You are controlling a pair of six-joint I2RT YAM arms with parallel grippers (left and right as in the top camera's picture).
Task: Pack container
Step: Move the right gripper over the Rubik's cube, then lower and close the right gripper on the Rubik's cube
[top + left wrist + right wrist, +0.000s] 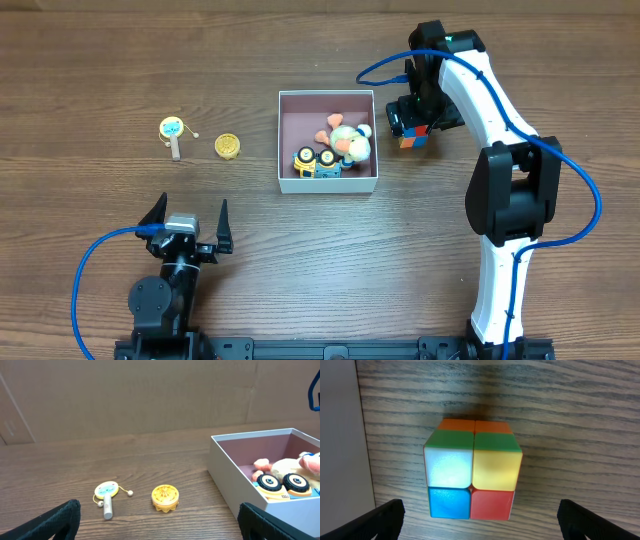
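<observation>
The left jaws are spread wide and grasp nothing, well above the bench point(90, 70). Ahead of them and a little to their left lies a small drum rattle point(173, 131) with a pale handle. A round yellow toy point(228, 146) sits near it, straight ahead of the jaws. Further ahead and to their right stands the container point(329, 184), upright and open-topped, with a plush toy point(351, 143) and a yellow wheeled toy point(311, 162) inside, touching each other. Just right of the container, apart from its wall, a coloured cube point(414, 138) rests on the bench beneath the right jaws, which are released, their tips wide of the cube on either side
</observation>
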